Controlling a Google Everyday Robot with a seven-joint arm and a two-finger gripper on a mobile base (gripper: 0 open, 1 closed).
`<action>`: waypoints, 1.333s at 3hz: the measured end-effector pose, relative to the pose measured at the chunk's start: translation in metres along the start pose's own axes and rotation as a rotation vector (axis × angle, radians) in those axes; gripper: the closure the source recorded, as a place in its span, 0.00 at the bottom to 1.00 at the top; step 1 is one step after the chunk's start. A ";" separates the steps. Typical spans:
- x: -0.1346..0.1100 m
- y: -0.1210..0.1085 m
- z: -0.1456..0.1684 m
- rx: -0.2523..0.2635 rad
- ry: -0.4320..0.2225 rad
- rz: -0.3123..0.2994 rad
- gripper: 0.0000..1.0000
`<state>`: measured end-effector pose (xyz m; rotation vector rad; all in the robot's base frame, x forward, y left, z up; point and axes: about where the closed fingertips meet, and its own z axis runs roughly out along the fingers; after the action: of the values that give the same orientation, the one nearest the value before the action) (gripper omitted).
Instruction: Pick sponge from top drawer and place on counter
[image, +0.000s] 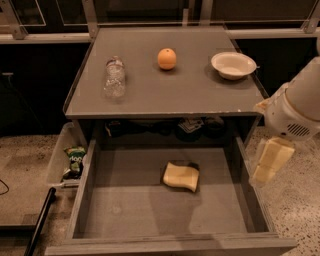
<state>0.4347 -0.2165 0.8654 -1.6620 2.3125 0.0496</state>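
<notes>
- We see the sponge (181, 176) lying flat on the floor of the open top drawer (125, 210), just right of centre in the lower frame.
- The gripper (269, 161) hangs at the right edge, outside the drawer's right wall and apart from the sponge.
- It is open.

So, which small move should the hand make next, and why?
Probably carry the hand sideways, in over the open top drawer and above the sponge. The hand hangs outside the drawer's side wall, and the sponge lies untouched on the drawer floor, near the middle.
</notes>
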 end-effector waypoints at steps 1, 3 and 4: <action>0.007 0.008 0.061 -0.030 -0.029 0.022 0.00; -0.003 0.015 0.104 -0.069 -0.005 0.012 0.00; 0.002 0.010 0.131 -0.047 0.001 0.036 0.00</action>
<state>0.4534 -0.1891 0.7383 -1.6437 2.3595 0.1115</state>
